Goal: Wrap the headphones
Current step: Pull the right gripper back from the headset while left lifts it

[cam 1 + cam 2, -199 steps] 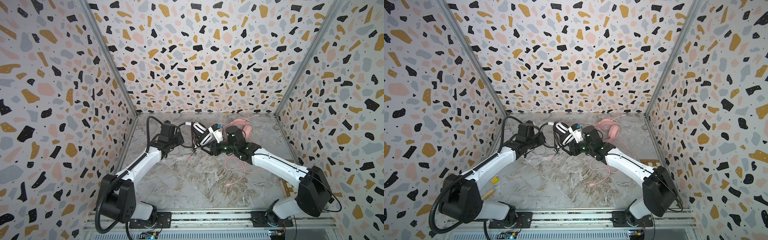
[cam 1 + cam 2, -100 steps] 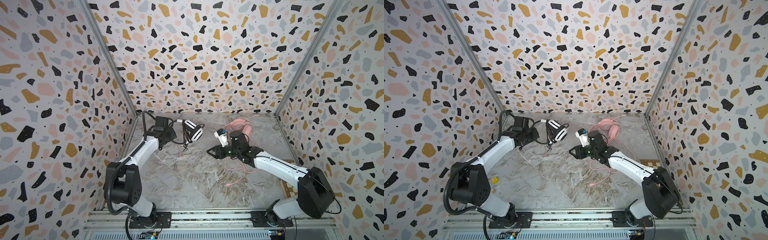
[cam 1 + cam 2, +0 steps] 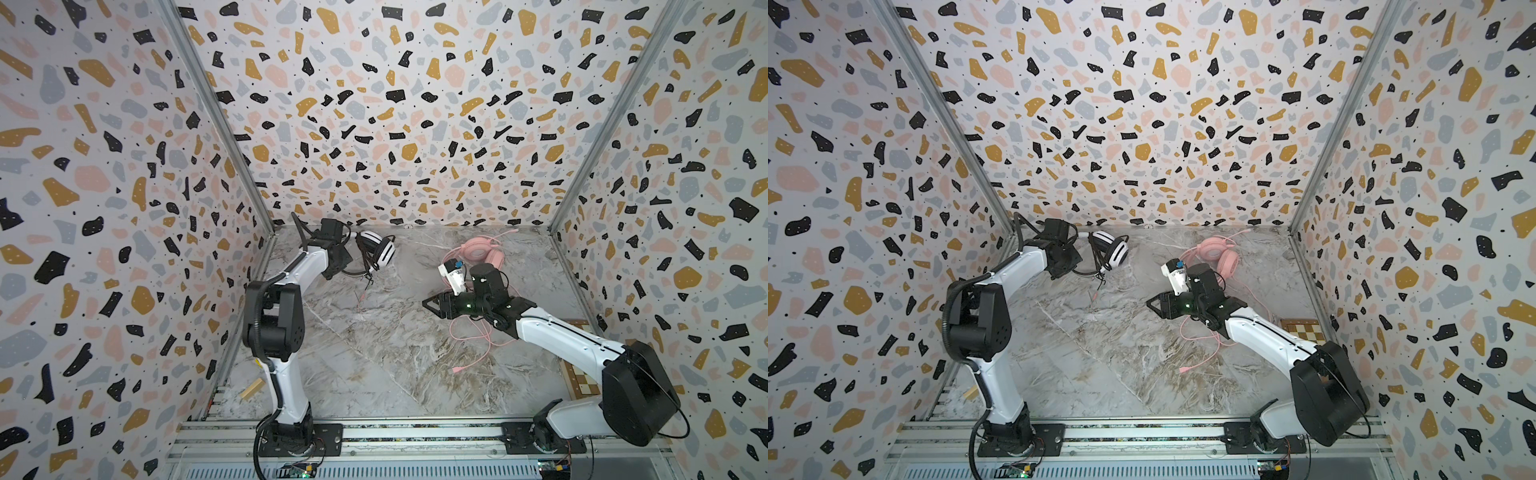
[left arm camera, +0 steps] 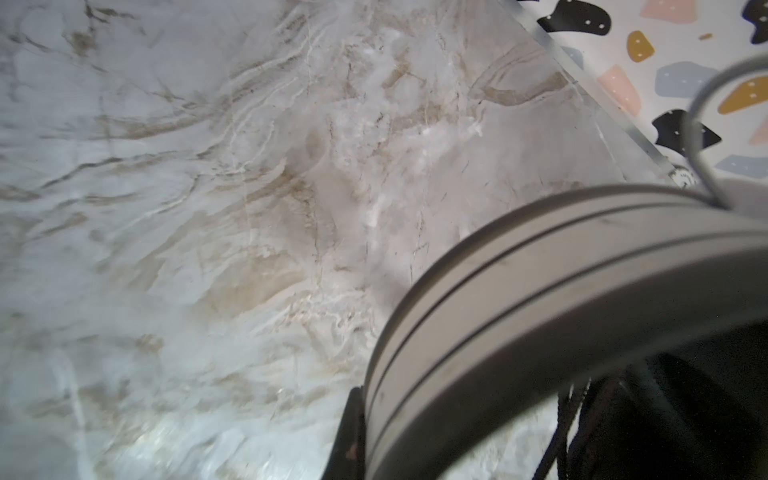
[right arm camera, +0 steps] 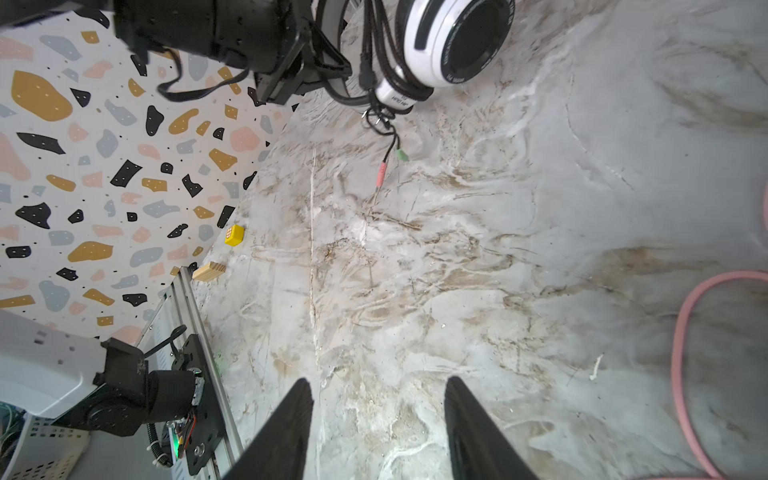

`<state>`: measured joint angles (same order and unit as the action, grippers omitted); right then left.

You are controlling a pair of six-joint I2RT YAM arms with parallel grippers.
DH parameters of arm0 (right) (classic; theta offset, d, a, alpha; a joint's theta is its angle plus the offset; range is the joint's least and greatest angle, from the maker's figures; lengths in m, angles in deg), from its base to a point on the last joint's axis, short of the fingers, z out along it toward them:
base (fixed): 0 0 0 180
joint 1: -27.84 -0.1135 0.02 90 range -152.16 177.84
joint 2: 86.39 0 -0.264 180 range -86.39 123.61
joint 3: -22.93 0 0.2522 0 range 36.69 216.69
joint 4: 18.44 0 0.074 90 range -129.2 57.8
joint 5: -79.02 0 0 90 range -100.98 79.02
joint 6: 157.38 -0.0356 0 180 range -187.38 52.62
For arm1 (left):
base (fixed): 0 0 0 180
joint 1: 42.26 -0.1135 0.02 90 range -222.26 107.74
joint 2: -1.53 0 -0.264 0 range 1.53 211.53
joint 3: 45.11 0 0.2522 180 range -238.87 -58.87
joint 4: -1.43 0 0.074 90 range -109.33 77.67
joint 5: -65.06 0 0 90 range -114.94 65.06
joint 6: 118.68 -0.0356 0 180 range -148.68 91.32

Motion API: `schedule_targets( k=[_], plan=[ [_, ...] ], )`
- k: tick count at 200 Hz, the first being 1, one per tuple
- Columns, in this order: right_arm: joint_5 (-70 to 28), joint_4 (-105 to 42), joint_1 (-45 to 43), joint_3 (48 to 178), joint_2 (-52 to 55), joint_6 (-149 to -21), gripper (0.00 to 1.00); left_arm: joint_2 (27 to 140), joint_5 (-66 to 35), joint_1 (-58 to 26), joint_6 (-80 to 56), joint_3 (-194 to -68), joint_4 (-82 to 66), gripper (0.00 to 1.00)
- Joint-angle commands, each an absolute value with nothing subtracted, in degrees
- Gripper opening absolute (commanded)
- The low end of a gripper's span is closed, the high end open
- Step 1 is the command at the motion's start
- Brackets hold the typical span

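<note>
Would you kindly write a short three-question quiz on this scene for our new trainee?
1. True or false: the right claw is open and empty.
2. Which claw grips the white headset? A) left claw B) right claw C) neither
3. What colours are the two plugs dangling from its cable?
Key: 1 true; 2 A; 3 pink and green.

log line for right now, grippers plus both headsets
left gripper: shut on white headset | right gripper: open, empty | pink headset: on table, pink cable loose
</note>
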<state>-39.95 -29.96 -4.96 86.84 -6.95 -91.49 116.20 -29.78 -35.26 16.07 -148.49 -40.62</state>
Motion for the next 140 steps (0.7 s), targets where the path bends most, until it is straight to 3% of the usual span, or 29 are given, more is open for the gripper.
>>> schedule_targets(
  k=[1,70,140],
  plan=[
    [-40.9,-29.2,-3.5,85.7,-9.9,-90.8,0.53,119.9,-27.3,-36.8,21.6,-153.8,-34.9,0.00],
    [-41.6,-28.9,-0.6,82.6,-12.4,-90.6,0.53,135.0,-26.3,-37.7,27.4,-171.7,-39.2,0.00],
    [-41.8,-28.5,-0.4,81.7,-12.6,-90.6,0.53,136.6,-24.0,-38.9,28.9,-170.9,-37.8,0.00]
  ],
)
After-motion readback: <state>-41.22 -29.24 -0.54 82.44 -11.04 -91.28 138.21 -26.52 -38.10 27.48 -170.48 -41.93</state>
